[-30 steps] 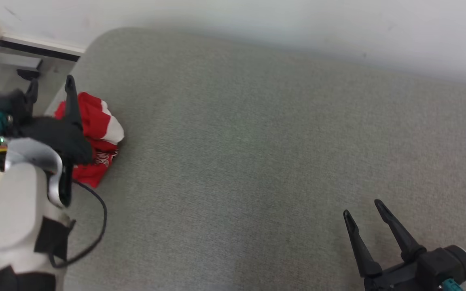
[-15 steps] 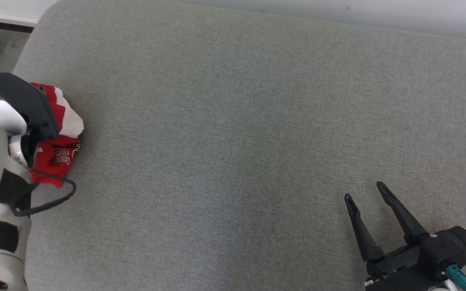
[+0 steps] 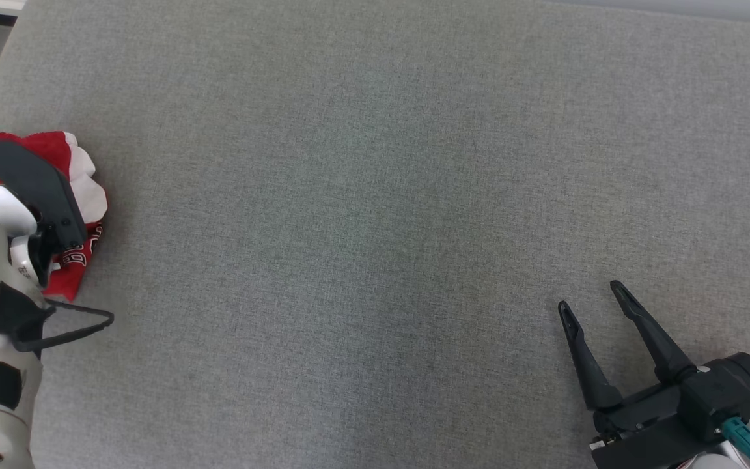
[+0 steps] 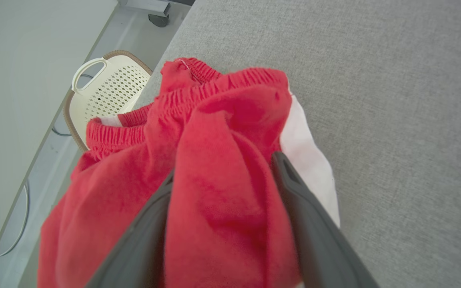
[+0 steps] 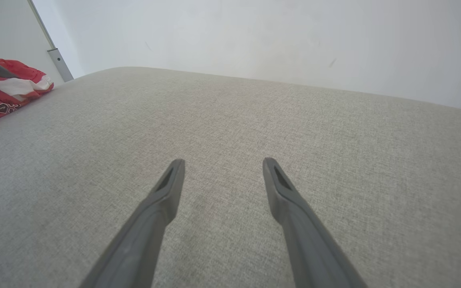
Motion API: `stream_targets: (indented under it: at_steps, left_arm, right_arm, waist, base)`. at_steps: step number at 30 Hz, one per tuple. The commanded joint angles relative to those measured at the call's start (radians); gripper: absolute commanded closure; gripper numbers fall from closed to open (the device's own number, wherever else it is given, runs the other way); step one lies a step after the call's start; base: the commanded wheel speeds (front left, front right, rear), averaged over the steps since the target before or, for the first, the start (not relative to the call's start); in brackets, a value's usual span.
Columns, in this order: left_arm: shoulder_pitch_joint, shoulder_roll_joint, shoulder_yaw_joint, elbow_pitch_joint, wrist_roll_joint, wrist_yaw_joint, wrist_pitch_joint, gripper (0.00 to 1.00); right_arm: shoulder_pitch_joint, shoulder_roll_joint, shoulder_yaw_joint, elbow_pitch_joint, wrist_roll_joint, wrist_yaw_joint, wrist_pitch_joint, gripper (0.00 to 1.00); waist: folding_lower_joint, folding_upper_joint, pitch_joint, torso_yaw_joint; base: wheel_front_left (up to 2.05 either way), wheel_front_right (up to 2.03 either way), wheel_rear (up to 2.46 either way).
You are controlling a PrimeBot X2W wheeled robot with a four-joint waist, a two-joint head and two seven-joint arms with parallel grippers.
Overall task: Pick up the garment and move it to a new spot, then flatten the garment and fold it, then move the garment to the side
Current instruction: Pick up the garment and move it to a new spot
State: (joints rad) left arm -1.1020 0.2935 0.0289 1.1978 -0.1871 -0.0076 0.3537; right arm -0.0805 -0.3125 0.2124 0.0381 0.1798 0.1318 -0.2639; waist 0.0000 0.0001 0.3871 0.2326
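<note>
Red-and-white shorts (image 4: 222, 104) lie bunched at the left edge of the grey upholstered surface (image 3: 375, 195). The left end effector (image 4: 224, 168) is spread astride a fold. The right end effector (image 3: 590, 296), also spread, hovers well apart. A shallow pinch could drop the cloth over the edge.

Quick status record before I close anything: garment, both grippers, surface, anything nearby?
item: red and white garment, crumpled, lying at the left edge of the grey padded surface
left arm: left gripper open, fingers either side of a bunched red fold
right arm: right gripper open, over bare surface, far from the garment
nearby: cream perforated basket on the floor past that edge
stage: garment not yet picked up
</note>
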Motion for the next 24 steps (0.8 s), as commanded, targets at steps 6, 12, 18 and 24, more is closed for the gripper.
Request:
stream_targets:
  at_steps: [6,12,18,24]
  left_arm:
    - [0.003,-0.013,-0.004,0.02,-0.026,-0.018,-0.045,1.0]
    - [0.038,-0.02,-0.004,-0.017,-0.032,-0.038,-0.236,1.0]
    - [0.089,-0.015,-0.017,-0.045,-0.021,-0.041,-0.444,1.0]
    - [0.13,-0.031,-0.022,-0.092,-0.031,-0.057,-0.585,1.0]
  right_arm:
    - [-0.025,-0.006,0.012,0.001,-0.002,-0.002,-0.001,0.0]
    - [-0.033,0.013,0.017,0.012,0.006,-0.002,-0.001,0.0]
    - [-0.005,0.056,-0.006,0.023,0.013,-0.002,-0.001,0.0]
    - [0.032,0.093,-0.02,0.03,0.014,-0.002,-0.001,0.0]
  waist:
    - [0.0,-0.0001,-0.002,0.009]
    - [0.0,-0.0001,-0.043,0.007]
    - [0.0,-0.0001,-0.114,-0.003]
    - [0.0,-0.0001,-0.192,-0.018]
  base:
    - [0.0,0.0,0.0]
    - [0.0,0.0,0.0]
    - [0.0,0.0,0.0]
    - [0.0,0.0,0.0]
